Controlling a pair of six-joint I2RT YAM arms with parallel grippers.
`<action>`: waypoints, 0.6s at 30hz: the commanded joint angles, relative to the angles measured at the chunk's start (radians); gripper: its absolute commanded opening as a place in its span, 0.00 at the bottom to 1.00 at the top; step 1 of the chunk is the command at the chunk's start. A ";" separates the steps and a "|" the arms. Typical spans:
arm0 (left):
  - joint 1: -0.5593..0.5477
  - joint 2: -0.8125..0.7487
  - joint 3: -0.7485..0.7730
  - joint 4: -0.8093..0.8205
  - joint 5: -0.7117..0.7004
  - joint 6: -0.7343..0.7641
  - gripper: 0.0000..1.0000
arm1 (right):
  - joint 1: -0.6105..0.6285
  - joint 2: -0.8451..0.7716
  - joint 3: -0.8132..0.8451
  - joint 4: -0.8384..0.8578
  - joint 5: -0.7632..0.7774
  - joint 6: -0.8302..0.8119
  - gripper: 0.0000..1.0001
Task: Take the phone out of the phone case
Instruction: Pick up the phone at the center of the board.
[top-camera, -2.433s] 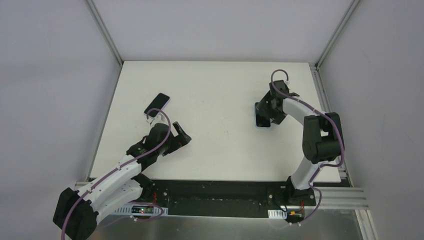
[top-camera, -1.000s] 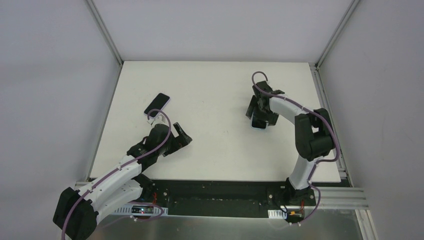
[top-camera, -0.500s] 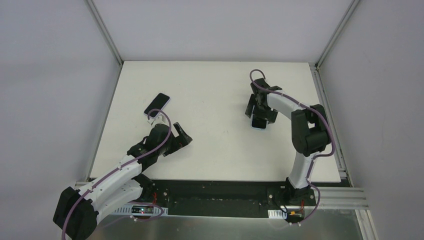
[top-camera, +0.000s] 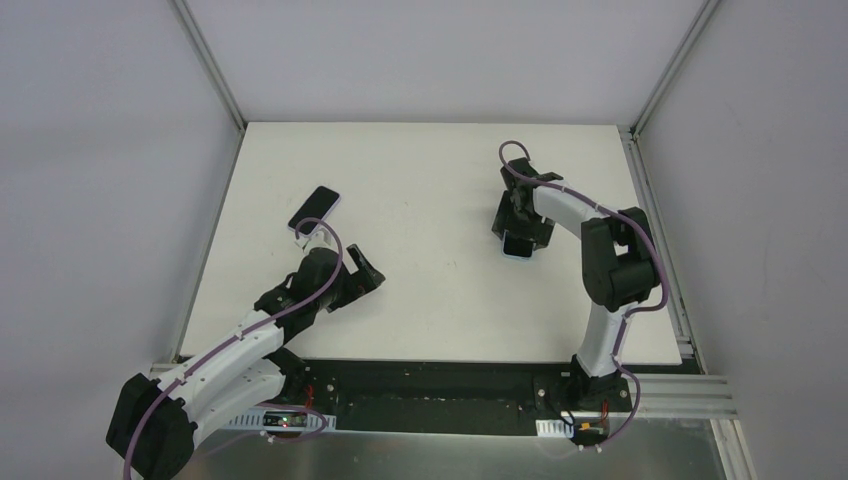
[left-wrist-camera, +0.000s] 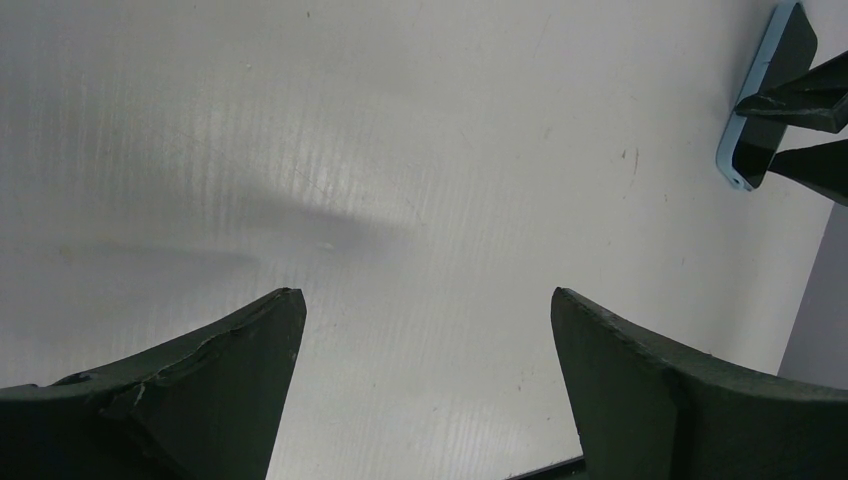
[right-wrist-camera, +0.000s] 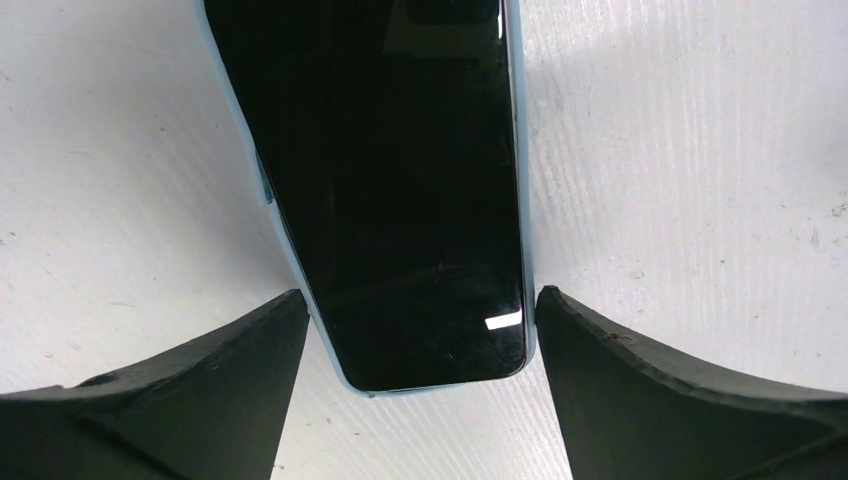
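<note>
A phone with a black screen in a light blue case (right-wrist-camera: 400, 180) lies flat, screen up, on the white table. My right gripper (right-wrist-camera: 420, 325) is open and low over it, with the fingers straddling the case's near end, close to both long edges. In the top view this phone (top-camera: 517, 248) pokes out below the right gripper (top-camera: 518, 232) at the table's right centre. It also shows in the left wrist view (left-wrist-camera: 785, 50). My left gripper (left-wrist-camera: 428, 300) is open and empty, over bare table at the left (top-camera: 365, 273).
A second phone with a dark screen in a pale case (top-camera: 314, 208) lies near the table's left edge, beyond my left gripper. Grey walls and metal frame rails (top-camera: 655, 90) enclose the white table (top-camera: 420, 180).
My right arm has swung left and turned over the blue-cased phone, which has shifted slightly left. In the last half second almost nothing moved. The left arm is still.
</note>
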 joint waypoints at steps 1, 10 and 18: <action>0.001 -0.011 -0.020 0.026 0.011 -0.012 0.97 | -0.003 0.006 0.033 -0.038 -0.007 -0.014 0.85; 0.002 -0.028 -0.029 0.028 0.012 -0.014 0.97 | -0.001 -0.018 0.003 -0.023 -0.037 -0.021 0.71; 0.002 -0.055 -0.033 0.026 0.002 -0.008 0.97 | 0.074 -0.154 -0.176 0.029 -0.074 0.024 0.67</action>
